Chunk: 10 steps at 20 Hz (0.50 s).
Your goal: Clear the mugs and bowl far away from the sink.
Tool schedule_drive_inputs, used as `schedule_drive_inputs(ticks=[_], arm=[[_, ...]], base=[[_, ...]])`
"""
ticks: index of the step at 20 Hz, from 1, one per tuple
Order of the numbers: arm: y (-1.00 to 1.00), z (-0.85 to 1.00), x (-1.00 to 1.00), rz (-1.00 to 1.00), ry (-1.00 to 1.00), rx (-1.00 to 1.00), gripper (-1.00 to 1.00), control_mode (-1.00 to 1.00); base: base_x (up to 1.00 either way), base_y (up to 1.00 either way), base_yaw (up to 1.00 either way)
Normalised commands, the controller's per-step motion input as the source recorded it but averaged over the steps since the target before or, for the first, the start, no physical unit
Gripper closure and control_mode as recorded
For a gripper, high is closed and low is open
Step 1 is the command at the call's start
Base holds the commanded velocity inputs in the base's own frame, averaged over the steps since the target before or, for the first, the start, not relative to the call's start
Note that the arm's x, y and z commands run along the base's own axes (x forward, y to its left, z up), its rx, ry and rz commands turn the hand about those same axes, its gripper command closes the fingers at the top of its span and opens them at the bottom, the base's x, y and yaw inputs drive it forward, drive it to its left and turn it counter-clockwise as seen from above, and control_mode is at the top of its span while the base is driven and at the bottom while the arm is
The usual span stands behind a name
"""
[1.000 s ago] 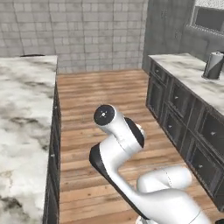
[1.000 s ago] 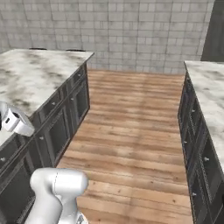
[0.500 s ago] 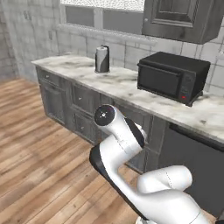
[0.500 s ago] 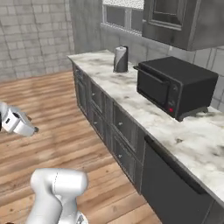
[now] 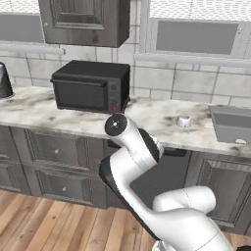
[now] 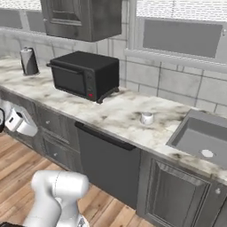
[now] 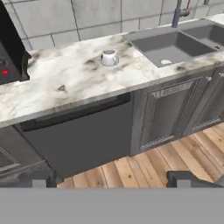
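Observation:
A squat, glossy white-grey mug (image 7: 109,57) stands alone on the marble counter (image 7: 65,85), a short way left of the dark grey sink (image 7: 168,46) with its pale drain and steel faucet (image 7: 179,12). The same mug (image 5: 183,120) (image 6: 146,118) shows in both base views, between the black oven and the sink (image 6: 201,137). My gripper (image 7: 111,180) is held up around counter height, well short of the counter. It is open with nothing between its fingertips (image 7: 39,179). The bowl is out of view.
A black toaster oven (image 6: 84,73) sits on the counter left of the mug, with a dark canister (image 6: 29,61) further left. A dark dishwasher front (image 7: 78,131) and grey cabinet doors (image 7: 168,109) face me. Wooden floor lies below.
The whole picture has swung from the floor aisle to the counter with oven, mug and sink, so the camera has moved. The gripper stays open.

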Motion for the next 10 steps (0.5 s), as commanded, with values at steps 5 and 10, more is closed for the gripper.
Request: schedule_drive_inputs(ticks=[5, 10], arm=[[0.0, 0.0, 0.0, 0.0, 0.0, 0.0, -1.0, 1.0], [0.0, 0.0, 0.0, 0.0, 0.0, 0.0, -1.0, 1.0]], base=[[0.04, -0.71, -0.11], [0.5, -0.54, -0.14]])
